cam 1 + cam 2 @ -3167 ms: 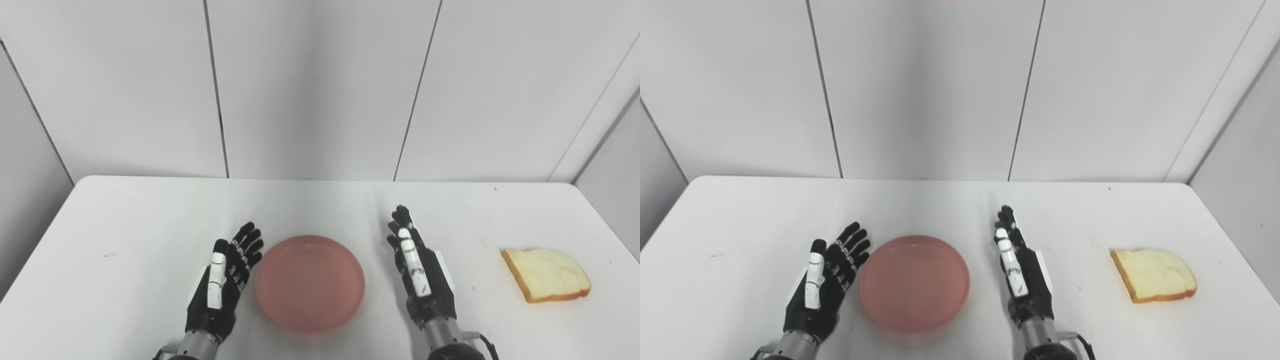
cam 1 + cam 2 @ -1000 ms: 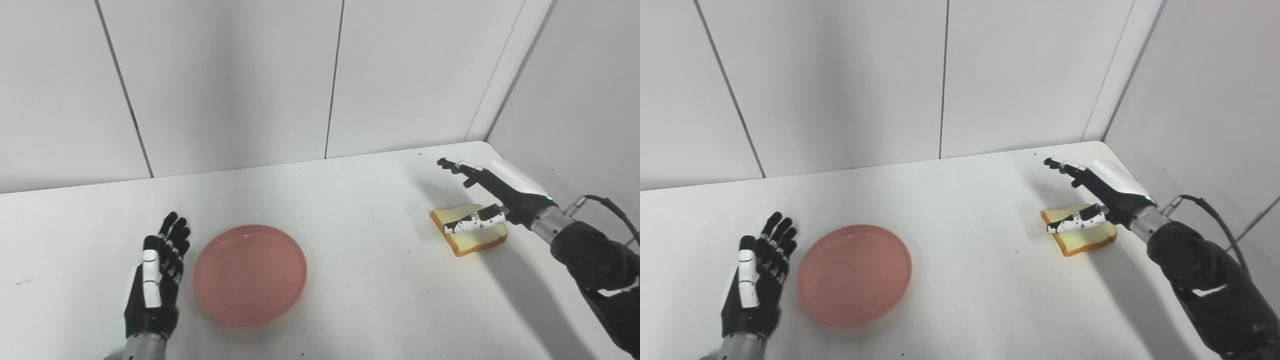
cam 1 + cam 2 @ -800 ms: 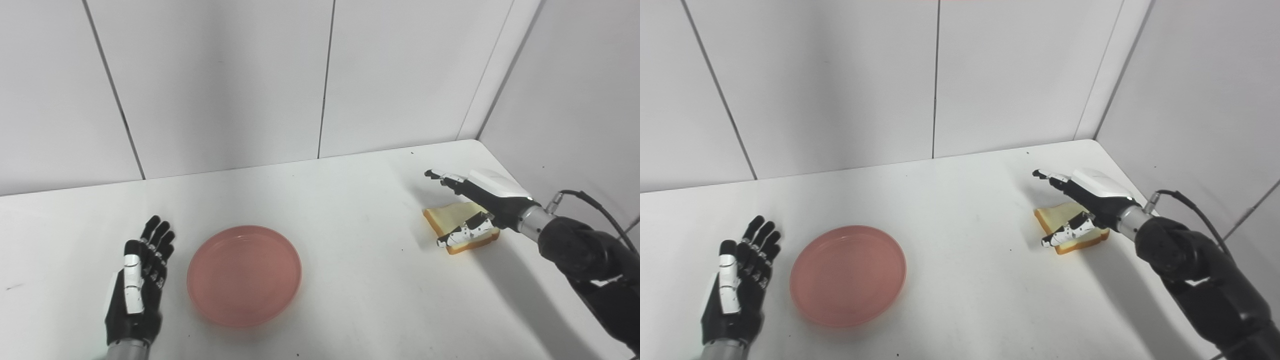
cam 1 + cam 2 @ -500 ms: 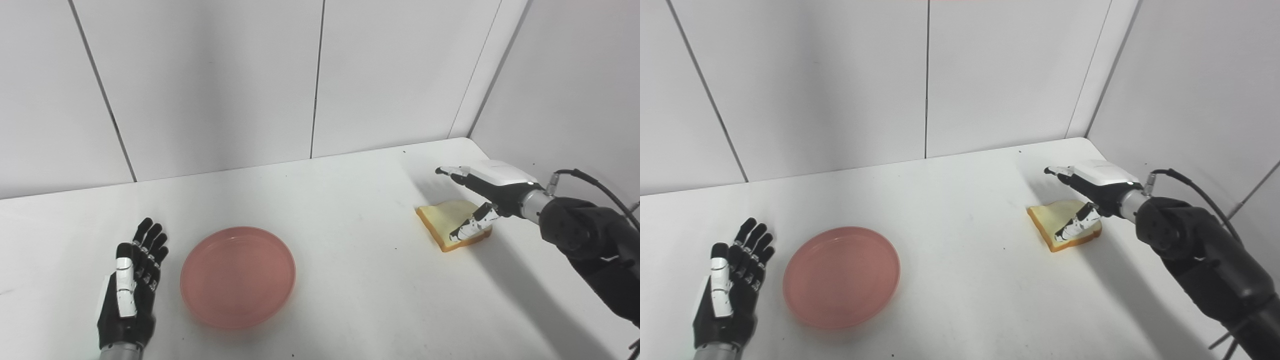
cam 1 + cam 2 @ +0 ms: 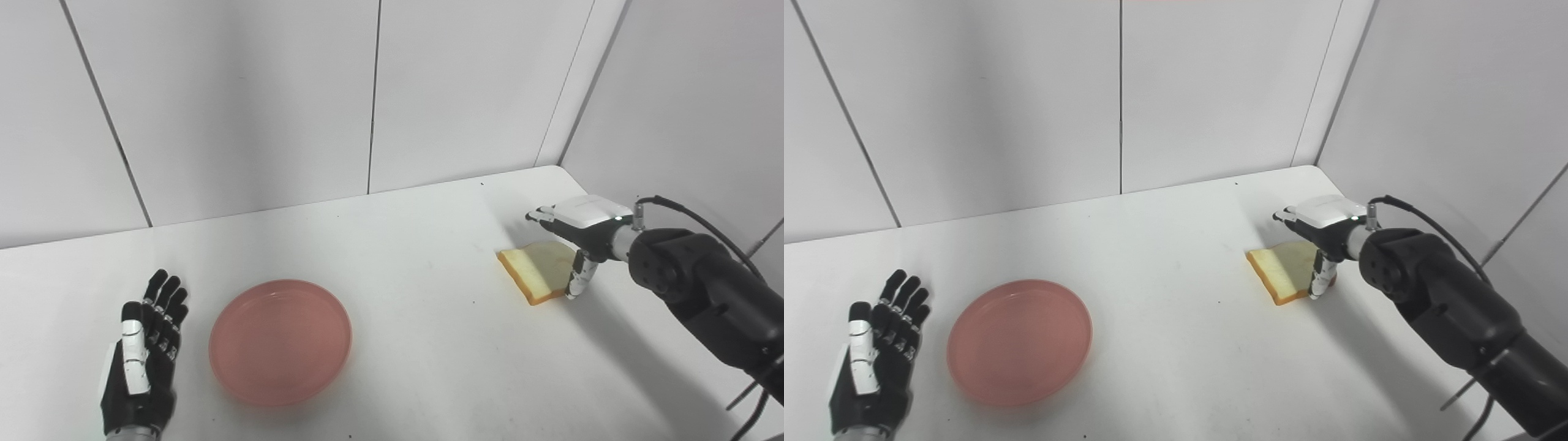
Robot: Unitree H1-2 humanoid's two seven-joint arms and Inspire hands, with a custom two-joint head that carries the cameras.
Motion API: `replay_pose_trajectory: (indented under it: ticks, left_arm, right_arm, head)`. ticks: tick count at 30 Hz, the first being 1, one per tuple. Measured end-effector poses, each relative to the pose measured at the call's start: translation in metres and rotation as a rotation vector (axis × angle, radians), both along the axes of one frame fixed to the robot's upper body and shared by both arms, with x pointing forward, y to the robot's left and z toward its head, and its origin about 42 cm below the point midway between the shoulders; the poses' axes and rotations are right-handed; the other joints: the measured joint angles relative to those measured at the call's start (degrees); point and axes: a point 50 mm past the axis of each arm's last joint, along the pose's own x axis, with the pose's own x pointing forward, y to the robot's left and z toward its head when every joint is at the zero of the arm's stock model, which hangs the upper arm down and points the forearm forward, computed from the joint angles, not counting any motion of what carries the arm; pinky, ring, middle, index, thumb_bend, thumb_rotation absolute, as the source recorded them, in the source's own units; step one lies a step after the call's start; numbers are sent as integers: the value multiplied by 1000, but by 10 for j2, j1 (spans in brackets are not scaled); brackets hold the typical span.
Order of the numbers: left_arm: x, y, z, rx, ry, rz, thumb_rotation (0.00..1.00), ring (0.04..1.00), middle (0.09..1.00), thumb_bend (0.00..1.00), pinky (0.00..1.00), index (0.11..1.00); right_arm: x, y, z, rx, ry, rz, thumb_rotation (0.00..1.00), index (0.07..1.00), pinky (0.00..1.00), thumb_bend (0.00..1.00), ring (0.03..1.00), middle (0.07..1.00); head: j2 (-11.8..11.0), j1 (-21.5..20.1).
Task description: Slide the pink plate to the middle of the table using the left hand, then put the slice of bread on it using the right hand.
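Observation:
The pink plate (image 5: 280, 340) lies on the white table (image 5: 422, 343), left of centre in the picture. My left hand (image 5: 142, 366) rests flat and open just left of the plate, not touching it. The slice of bread (image 5: 539, 275) lies flat near the table's right edge. My right hand (image 5: 574, 236) hovers over the bread's right half, open, palm turned down. Its fingers (image 5: 542, 215) stretch out beyond the slice, and its thumb (image 5: 579, 277) points down at the bread's near right edge.
White wall panels close the table at the back and on the right. The right arm (image 5: 704, 288) with its black cable (image 5: 692, 214) runs along the table's right side. Bare table surface (image 5: 429, 288) lies between plate and bread.
The camera has swung right, shifting the whole picture left. My right hand has turned palm-down over the bread, and its thumb has swung from across the slice to its right edge.

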Motion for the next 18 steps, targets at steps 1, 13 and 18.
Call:
replay_pose_trajectory:
  ticks: [1, 13, 18]
  left_arm:
    - [0, 0, 0, 0, 0, 0, 1000, 962, 954, 704, 1000, 916]
    - [0, 0, 0, 1, 1, -2, 1000, 963, 954, 720, 996, 917]
    - [-1, -1, -1, 1, -1, -14, 998, 962, 951, 710, 994, 907]
  right_arm:
    - [1, 1, 0, -10, 2, 1, 76, 994, 1000, 1000, 1000, 1000]
    - [13, -1, -21, -31, 71, -6, 127, 1000, 1000, 996, 1000, 1000]
    - [17, -1, -35, -23, 106, -7, 159, 1000, 1000, 1000, 1000, 1000]
  head:
    - [0, 1]
    - [2, 5]
    - [3, 4]
